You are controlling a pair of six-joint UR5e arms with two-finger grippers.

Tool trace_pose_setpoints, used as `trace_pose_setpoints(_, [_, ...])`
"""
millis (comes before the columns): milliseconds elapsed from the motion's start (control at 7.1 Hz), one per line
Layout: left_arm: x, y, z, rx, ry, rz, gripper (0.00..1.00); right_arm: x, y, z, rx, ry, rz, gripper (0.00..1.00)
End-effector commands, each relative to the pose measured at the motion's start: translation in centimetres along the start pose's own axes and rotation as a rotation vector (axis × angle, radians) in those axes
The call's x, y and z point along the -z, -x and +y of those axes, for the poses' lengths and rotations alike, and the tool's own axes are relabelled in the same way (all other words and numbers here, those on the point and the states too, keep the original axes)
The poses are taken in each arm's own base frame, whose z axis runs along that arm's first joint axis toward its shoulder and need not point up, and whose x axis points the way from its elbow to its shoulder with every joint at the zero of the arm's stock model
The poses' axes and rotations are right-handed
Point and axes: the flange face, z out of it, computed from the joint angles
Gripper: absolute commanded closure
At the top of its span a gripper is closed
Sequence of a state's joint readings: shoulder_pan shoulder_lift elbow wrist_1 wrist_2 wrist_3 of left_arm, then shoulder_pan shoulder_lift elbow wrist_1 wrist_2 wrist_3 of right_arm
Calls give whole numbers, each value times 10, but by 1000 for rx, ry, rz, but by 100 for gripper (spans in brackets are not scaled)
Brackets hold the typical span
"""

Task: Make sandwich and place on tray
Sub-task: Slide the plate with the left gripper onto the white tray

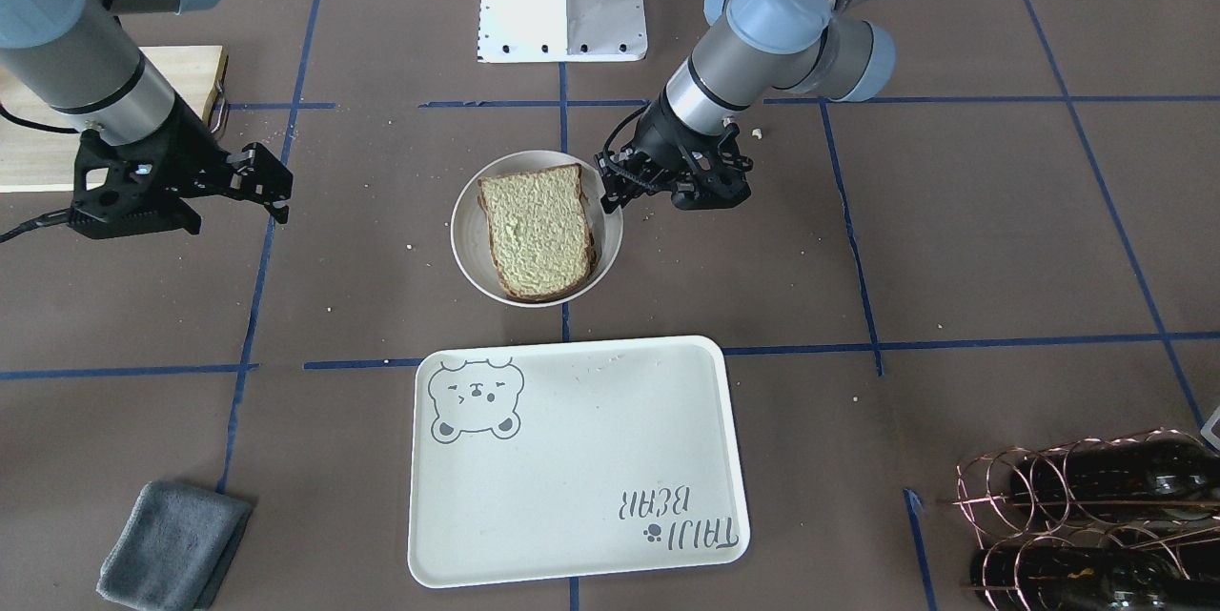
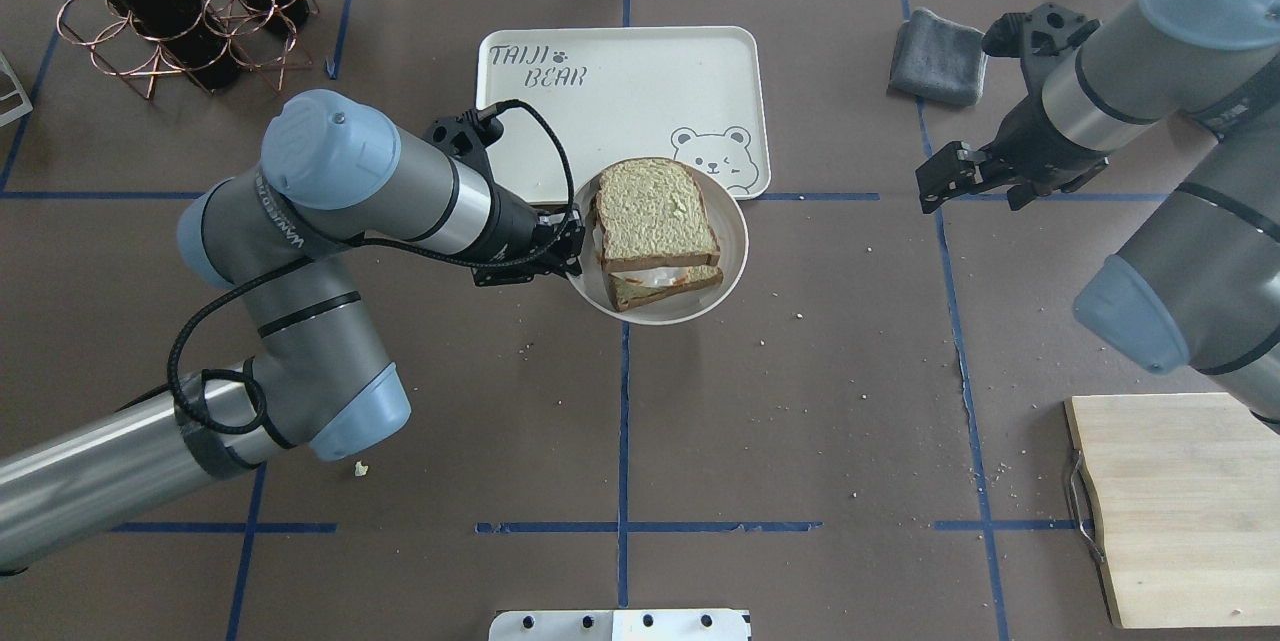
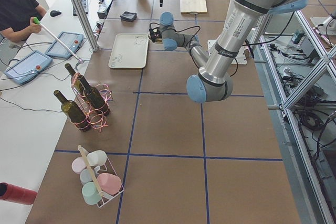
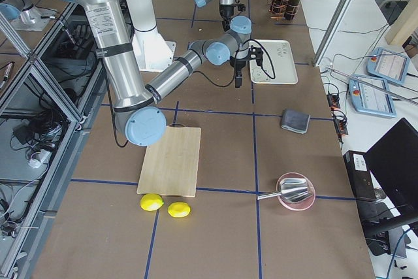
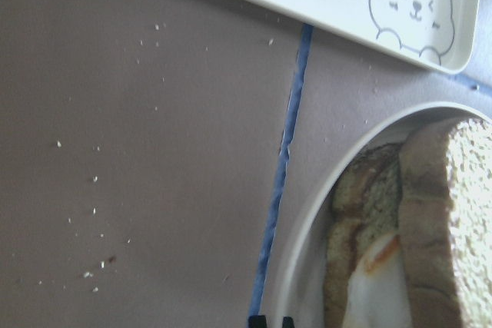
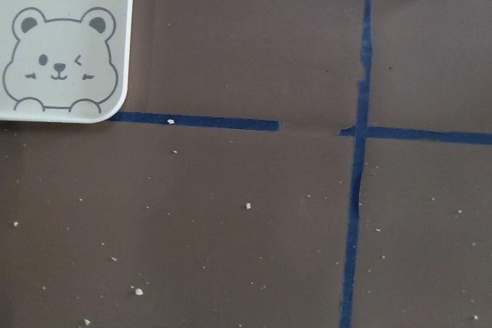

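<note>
The sandwich (image 2: 655, 216) is a greenish-tan bread slice lying askew over a second slice, with the white egg (image 2: 655, 276) between them. It sits on a small round plate (image 2: 735, 261), which appears raised a little above the table. My left gripper (image 2: 577, 246) is shut on the plate's rim on my left side; its tips (image 5: 273, 320) straddle the rim (image 5: 307, 220). The cream bear tray (image 2: 620, 111) lies just beyond the plate and holds nothing. My right gripper (image 2: 935, 186) is open, empty and well to the right.
A wooden cutting board (image 2: 1180, 506) lies near right. A folded grey cloth (image 2: 935, 56) lies far right of the tray. A copper wire rack with wine bottles (image 2: 170, 1) stands at the far left. Crumbs dot the brown table.
</note>
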State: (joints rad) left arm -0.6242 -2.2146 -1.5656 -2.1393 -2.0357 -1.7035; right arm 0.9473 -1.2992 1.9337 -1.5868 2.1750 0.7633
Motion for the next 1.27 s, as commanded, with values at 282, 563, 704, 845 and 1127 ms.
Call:
trace_pose_setpoints(282, [-46, -4, -125, 382, -209, 6, 100, 19, -175, -36, 107, 26, 54, 0])
trace_pose_setpoints(563, [-66, -12, -139, 421, -249, 6, 100, 23, -213, -41, 126, 27, 66, 0])
trace_pose_setpoints(704, [-68, -14, -137, 420, -246, 6, 100, 25, -215, -42, 119, 27, 66, 0])
trace_pose_setpoints(845, [-68, -15, -136, 415, -242, 13, 97, 25, -217, -42, 116, 26, 65, 0])
trace_pose_setpoints(1127, [-76, -6, -120, 307, -221, 4, 0, 25, -217, -43, 118, 21, 68, 0])
